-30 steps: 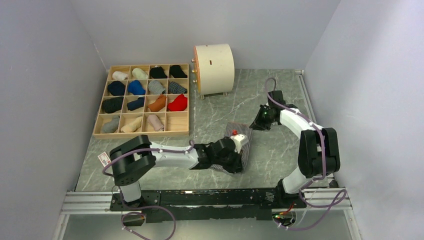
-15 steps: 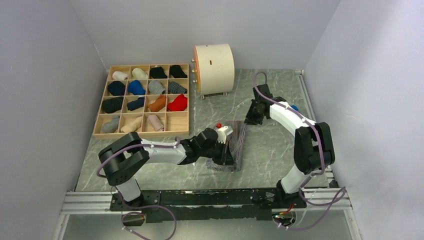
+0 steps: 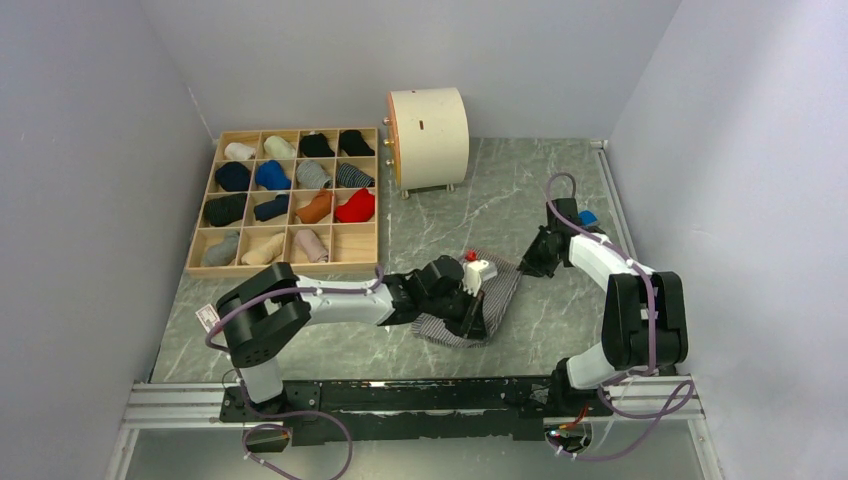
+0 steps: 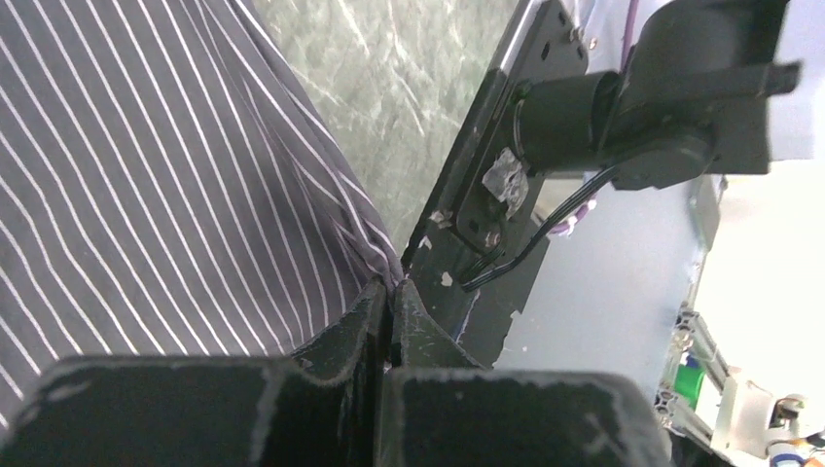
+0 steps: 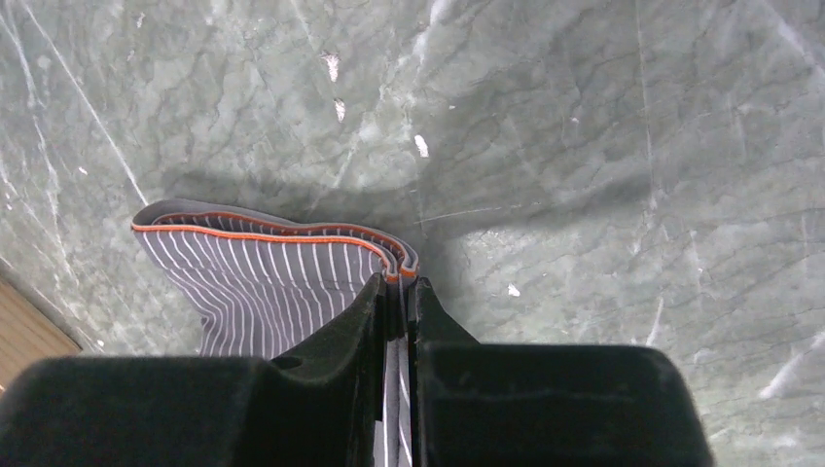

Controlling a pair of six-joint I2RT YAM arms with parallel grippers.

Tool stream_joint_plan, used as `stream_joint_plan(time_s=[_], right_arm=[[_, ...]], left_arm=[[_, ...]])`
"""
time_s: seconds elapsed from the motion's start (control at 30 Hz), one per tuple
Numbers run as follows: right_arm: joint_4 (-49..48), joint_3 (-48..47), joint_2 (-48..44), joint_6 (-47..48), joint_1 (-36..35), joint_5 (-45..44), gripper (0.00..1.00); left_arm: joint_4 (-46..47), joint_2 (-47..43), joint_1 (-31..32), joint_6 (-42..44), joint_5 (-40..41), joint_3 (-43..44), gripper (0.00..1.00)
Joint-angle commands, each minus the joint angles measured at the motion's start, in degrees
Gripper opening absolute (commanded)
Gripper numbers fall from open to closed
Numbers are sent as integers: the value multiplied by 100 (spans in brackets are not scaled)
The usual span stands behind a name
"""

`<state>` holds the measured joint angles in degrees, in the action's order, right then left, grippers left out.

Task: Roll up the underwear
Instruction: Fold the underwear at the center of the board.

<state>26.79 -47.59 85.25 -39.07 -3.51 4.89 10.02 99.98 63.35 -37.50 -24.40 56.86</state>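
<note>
The grey white-striped underwear (image 3: 497,296) lies stretched on the marble table between my two grippers. My left gripper (image 3: 478,312) is shut on its near edge; the left wrist view shows the striped cloth (image 4: 175,195) pinched at the fingertips (image 4: 391,288). My right gripper (image 3: 528,262) is shut on the far right corner; the right wrist view shows the orange-trimmed waistband (image 5: 282,233) clamped between the jaws (image 5: 399,282). The pale pink-beige underwear lies rolled in the grid box.
A wooden grid box (image 3: 285,201) of rolled socks and garments stands at the back left. A cream cylinder (image 3: 428,137) stands behind the middle. A small blue block (image 3: 587,216) lies by the right wall. The rail (image 3: 430,395) runs along the near edge.
My right gripper has moved right and nearer, pulling the striped underwear's corner out. My left gripper has risen slightly with its edge. The cloth now lies more spread.
</note>
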Motion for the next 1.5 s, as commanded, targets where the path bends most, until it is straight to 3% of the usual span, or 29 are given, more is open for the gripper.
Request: stream_joint_plan(time_s=[0.0,0.63,1.17,1.47], right_arm=[[-395,-62,41,295,103,457,0],[270,-751,66,-179,-375,-467,0],[1053,-2172,1067,-269,-1464,-1437,0],[1153,-2778,1722,-346,-1807,-1460,0]], left_arm=[[-397,99,151,266,58,204,5],[145,-475,-415,-141,-126,-466,5],[33,-925,-744,-328,276,-1260,5],[-371,-1346,-1028,-176,326,-1431,5]])
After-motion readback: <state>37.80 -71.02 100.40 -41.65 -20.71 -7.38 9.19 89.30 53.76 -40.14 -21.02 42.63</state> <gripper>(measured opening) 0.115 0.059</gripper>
